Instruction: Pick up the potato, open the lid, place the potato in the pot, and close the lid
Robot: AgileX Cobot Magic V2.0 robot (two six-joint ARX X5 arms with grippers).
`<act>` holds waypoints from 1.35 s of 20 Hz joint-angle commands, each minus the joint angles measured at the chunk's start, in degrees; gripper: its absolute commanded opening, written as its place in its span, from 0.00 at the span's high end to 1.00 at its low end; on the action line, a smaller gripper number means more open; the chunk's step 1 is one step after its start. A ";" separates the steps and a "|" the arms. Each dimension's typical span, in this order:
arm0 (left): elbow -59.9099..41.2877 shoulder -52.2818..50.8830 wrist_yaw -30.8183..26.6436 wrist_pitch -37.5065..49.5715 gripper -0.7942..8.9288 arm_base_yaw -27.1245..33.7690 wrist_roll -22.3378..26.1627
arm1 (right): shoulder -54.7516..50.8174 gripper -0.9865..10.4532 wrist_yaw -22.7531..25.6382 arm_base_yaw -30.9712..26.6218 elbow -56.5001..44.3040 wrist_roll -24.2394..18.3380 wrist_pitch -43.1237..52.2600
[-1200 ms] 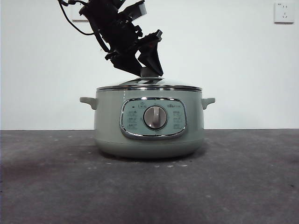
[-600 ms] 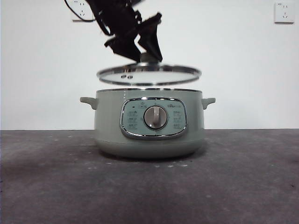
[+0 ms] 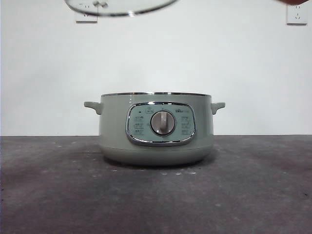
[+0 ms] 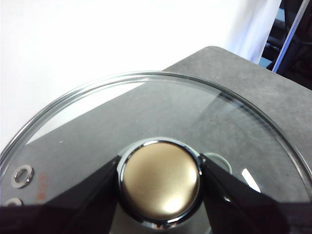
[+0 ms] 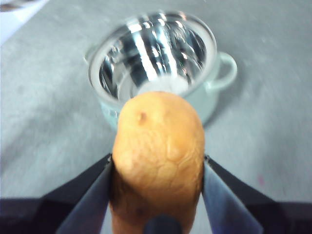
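The left gripper (image 4: 160, 183) was raised high above the squat sage-green electric cooking pot (image 3: 156, 129), its two black jaws clamped on either side of the knob of the round clear glass lid with a chrome rim (image 4: 146, 122). In the front view only the lower edge of that lid (image 3: 119, 7) showed, well above the pot and off toward its left side handle.

The right gripper (image 5: 157, 180) was also held higher than the pot, off to its right, looking down at it, with its jaws closed around the oval orange-brown potato with rough matte skin (image 5: 158, 151). The potato stood clear of the pot, well above the rim.

The pot (image 5: 156, 63) sat uncovered on the dark grey table (image 3: 243, 195). Its shiny metal inside showed only reflections; nothing could be made out lying in it.
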 commanded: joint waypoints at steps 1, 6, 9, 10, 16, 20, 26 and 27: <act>0.35 -2.08 0.61 -2.93 0.93 0.55 2.40 | 3.89 0.93 -2.56 0.07 0.11 0.39 5.20; -0.33 -8.26 -0.07 -9.77 0.93 0.77 3.93 | 15.91 0.93 -5.29 2.56 4.04 1.75 12.94; -0.33 -11.58 -0.11 -13.46 0.93 0.81 4.17 | 24.61 0.93 -5.27 5.11 10.67 1.60 12.90; -0.33 -12.94 -0.39 -15.17 0.93 1.20 4.81 | 27.74 0.93 -5.05 6.27 13.44 1.57 12.94; -3.78 -22.08 -1.38 -19.82 0.93 2.25 5.81 | 44.35 0.93 -1.77 11.54 29.70 0.74 12.09; -10.34 -29.55 -1.38 -20.22 0.93 2.25 4.87 | 56.15 0.93 2.91 13.55 40.19 -1.09 10.29; -11.61 -34.27 -1.42 -21.31 0.93 2.25 4.72 | 69.20 0.93 7.13 14.71 47.58 -3.15 7.32; -11.61 -34.56 -1.57 -21.31 0.93 2.25 4.72 | 70.66 0.93 7.48 14.73 47.58 -3.37 7.39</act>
